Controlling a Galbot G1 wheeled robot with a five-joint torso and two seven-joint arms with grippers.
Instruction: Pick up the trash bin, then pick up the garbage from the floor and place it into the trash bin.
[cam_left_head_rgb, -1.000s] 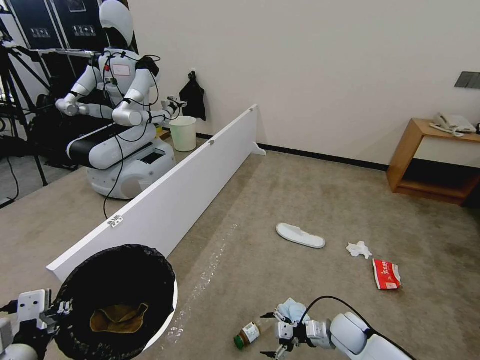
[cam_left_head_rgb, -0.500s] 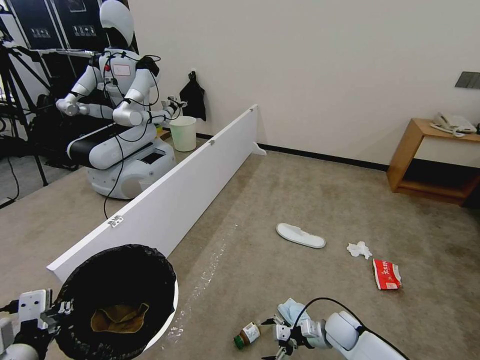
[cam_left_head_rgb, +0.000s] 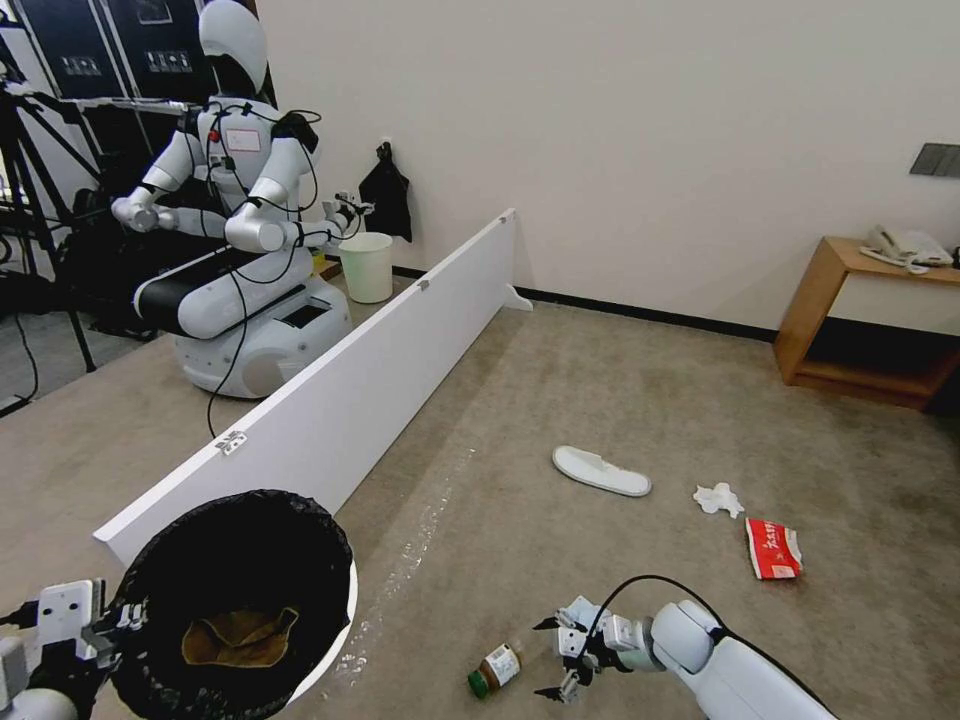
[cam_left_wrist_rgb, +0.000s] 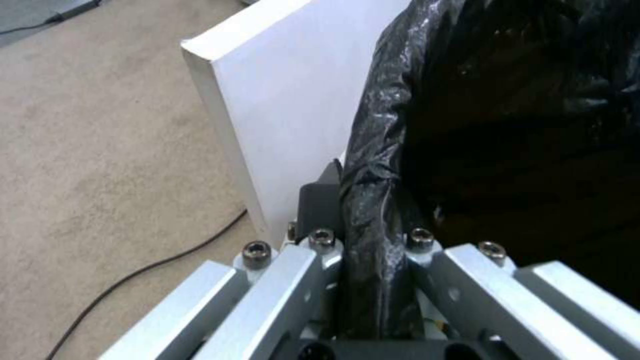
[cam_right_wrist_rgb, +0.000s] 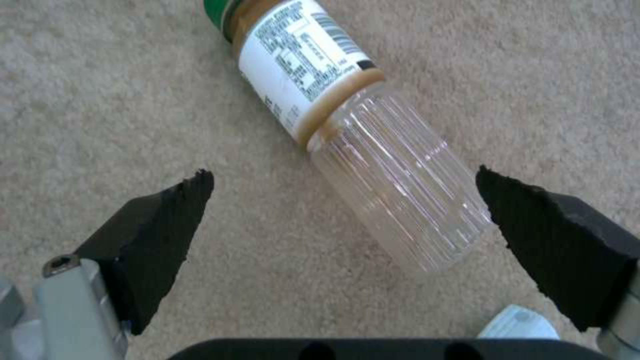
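The trash bin (cam_left_head_rgb: 330, 560), white with a black bag over its rim, hangs at my lower left with crumpled brown paper (cam_left_head_rgb: 238, 640) inside. My left gripper (cam_left_head_rgb: 118, 625) is shut on the bin's bagged rim (cam_left_wrist_rgb: 373, 190), which sits pinched in the left gripper (cam_left_wrist_rgb: 363, 227). On the carpet lies a green-capped bottle (cam_left_head_rgb: 497, 668) with a clear ribbed body (cam_right_wrist_rgb: 393, 190). My right gripper (cam_left_head_rgb: 556, 656) is open just right of it. In the right wrist view the gripper (cam_right_wrist_rgb: 343, 177) straddles the bottle's base, its pads (cam_right_wrist_rgb: 167, 225) apart from it. A pale-blue scrap (cam_right_wrist_rgb: 520, 322) peeks beside the wrist.
A white slipper (cam_left_head_rgb: 601, 470), a white tissue (cam_left_head_rgb: 718, 498) and a red-white packet (cam_left_head_rgb: 772, 548) lie on the carpet to the right. A long white board (cam_left_head_rgb: 350, 390) stands at the left, with another robot (cam_left_head_rgb: 240, 220) and an unlined pale bin (cam_left_head_rgb: 366, 266) behind it. A wooden side table (cam_left_head_rgb: 860, 320) stands at far right.
My right arm has swung in toward the bottle, and its wrist now covers most of the light-blue cloth. The bin and left gripper have stayed put.
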